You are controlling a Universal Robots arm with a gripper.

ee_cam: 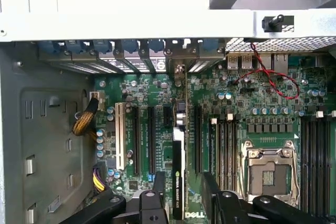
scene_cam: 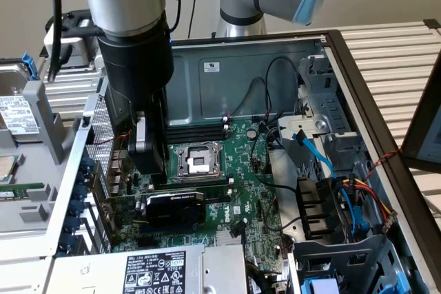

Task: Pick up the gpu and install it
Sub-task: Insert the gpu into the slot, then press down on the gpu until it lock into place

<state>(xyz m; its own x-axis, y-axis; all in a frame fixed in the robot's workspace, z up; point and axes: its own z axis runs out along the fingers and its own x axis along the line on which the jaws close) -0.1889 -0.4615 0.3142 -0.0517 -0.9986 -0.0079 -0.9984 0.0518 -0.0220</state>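
Inside, gpu [scene_cam: 173, 208] upright on motherboard [scene_cam: 238, 191]

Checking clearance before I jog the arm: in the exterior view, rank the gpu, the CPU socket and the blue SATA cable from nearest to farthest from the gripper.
1. gpu: upright in the motherboard slot, just below the gripper.
2. CPU socket: beside the gripper, toward the exterior view's right; close to the gpu's rank.
3. blue SATA cable: far toward the exterior view's right, by the drive cage.

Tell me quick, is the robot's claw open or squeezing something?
Gripper: jaws open, one on each side of the graphics card standing in its slot, not squeezing it.
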